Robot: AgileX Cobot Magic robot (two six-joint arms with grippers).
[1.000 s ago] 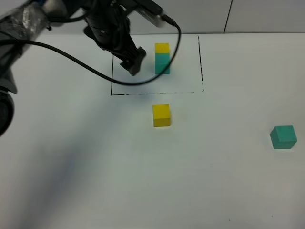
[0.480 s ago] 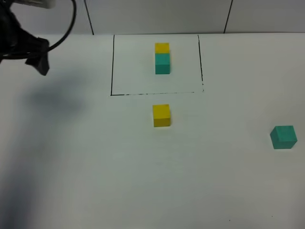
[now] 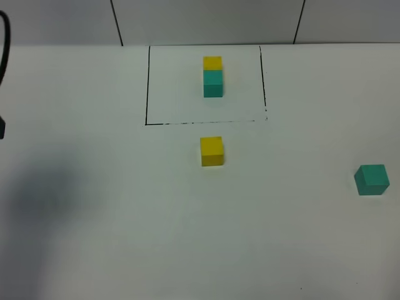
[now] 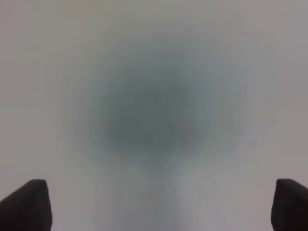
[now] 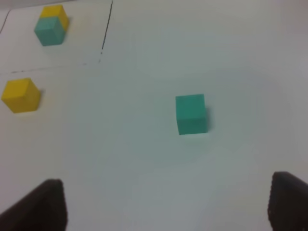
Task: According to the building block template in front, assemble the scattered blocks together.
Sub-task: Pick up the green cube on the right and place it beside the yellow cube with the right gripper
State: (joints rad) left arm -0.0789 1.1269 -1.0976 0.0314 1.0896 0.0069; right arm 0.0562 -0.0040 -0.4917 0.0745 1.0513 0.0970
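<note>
The building block template (image 3: 212, 76) is a yellow cube joined to a teal one inside a thin black-line rectangle (image 3: 147, 87) at the back of the white table. Of the scattered blocks, the yellow cube (image 3: 212, 151) sits just in front of the rectangle and the teal cube (image 3: 372, 179) lies far right. In the right wrist view my right gripper (image 5: 166, 204) is open, short of the teal cube (image 5: 191, 113), with the yellow cube (image 5: 20, 95) and the template (image 5: 50, 25) further off. My left gripper (image 4: 163, 204) is open over blurred bare table.
Only a dark sliver of the left arm (image 3: 2, 128) and its cable (image 3: 5, 37) show at the left edge of the high view, with its shadow on the table below. A wall with dark seams runs along the back edge.
The left arm has swung from beside the template away to the left and nearly out of the high view. Both cubes and the template have stayed put.
</note>
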